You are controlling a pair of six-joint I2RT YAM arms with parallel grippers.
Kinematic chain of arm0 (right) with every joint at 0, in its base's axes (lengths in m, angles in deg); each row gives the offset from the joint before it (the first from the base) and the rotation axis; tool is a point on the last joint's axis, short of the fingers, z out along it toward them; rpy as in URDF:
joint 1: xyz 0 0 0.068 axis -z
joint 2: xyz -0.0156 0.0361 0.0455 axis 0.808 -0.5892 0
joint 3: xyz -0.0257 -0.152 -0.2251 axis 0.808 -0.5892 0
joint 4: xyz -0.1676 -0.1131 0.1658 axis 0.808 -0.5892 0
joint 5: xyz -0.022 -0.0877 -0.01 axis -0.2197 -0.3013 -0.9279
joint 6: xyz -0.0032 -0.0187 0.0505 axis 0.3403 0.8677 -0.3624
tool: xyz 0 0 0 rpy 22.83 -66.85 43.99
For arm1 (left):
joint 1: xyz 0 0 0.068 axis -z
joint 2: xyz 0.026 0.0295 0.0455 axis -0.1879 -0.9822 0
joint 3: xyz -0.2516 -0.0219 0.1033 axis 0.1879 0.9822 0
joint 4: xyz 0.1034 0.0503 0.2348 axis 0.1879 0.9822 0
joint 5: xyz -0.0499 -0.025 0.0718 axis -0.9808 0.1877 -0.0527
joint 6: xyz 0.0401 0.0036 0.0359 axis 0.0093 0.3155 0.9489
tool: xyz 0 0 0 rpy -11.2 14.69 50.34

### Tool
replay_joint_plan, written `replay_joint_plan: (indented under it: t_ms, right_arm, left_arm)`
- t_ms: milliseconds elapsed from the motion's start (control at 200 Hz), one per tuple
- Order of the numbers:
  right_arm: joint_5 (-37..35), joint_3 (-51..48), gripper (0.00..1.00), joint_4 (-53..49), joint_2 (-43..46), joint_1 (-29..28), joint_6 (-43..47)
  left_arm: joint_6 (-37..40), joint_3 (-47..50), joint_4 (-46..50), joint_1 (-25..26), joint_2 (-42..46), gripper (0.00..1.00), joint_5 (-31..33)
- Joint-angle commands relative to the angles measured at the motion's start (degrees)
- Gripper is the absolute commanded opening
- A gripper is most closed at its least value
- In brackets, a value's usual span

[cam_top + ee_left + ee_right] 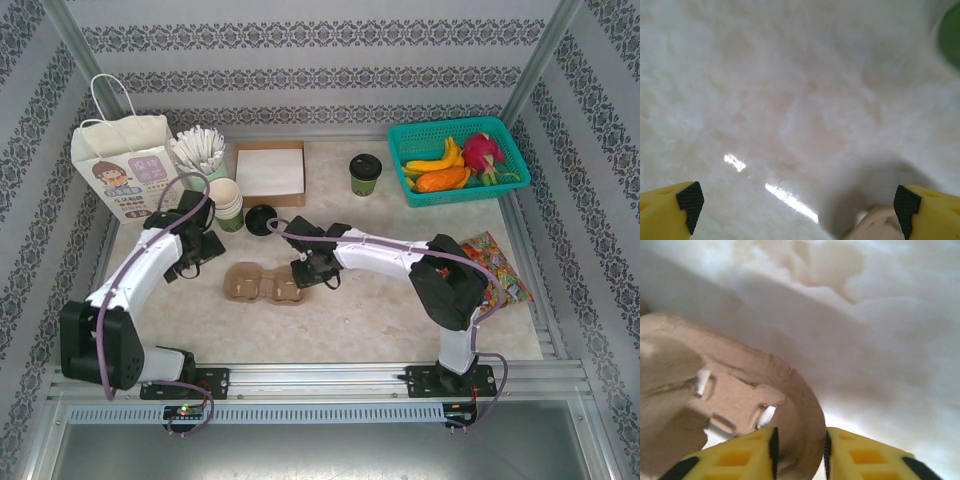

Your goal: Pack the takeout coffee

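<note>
Right claw (pixel 303 272) (pixel 800 440) was clamped on the rim of the cup carrier (pixel 262 283) (pixel 715 375), one yellow finger on each side of the thin pulp wall.

Well beyond that claw and a little to its right, the takeout coffee (pixel 365 173) stood upright on the table (pixel 380 300) with its black lid on, untouched and clear of its neighbours.

The step in hand looked like securing the carrier so the coffee could ride in it. To do it well, the pinch should stay deep on the wall rather than at its lip, since pulp may bend or tear. Any lift should be slow and level, with the wells facing up.

Left claw (pixel 187 258) (pixel 797 200) hung low over bare table on the far side of the carrier from the right claw, fingers wide apart and holding nothing.

- Both of the carrier's wells were empty.
- Beyond the left claw stood a stack of cream cups (pixel 228 200) and a pale green cup (pixel 205 176) full of white sticks.
- The paper bag (pixel 120 165) stood open-topped to the left of those; what it held could not be seen.
- A shallow box (pixel 270 170) beyond the right claw held white sheets.
- Far off to the right claw's right, the teal basket (pixel 455 125) held bananas, a pink dragon fruit and an orange fruit.
</note>
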Motion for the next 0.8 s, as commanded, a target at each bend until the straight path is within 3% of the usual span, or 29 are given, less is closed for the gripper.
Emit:
replay_joint_plan:
  t_ms: [0, 385, 635, 794]
  right_arm:
    - [-6.6, 1.0, 0.25, -7.2, 2.5, 3.2, 5.2]
    - [-15.3, 0.7, 0.24, -10.0, 4.0, 13.5, 24.7]
    - [-15.7, 4.8, 0.24, -12.9, 0.1, 19.1, 35.8]
    - [-18.6, 7.7, 0.29, -13.2, -3.0, 21.9, 39.9]
  left_arm:
    - [1.7, -4.5, 2.4, -2.1, 3.7, 0.99, 2.2]
    - [10.1, -15.1, 0.8, -6.4, 6.5, 0.99, 2.6]
    - [12.9, -20.9, 1.8, -10.0, 6.5, 1.0, -3.6]
    - [13.1, -23.8, 3.0, -12.0, 6.5, 1.0, -4.1]
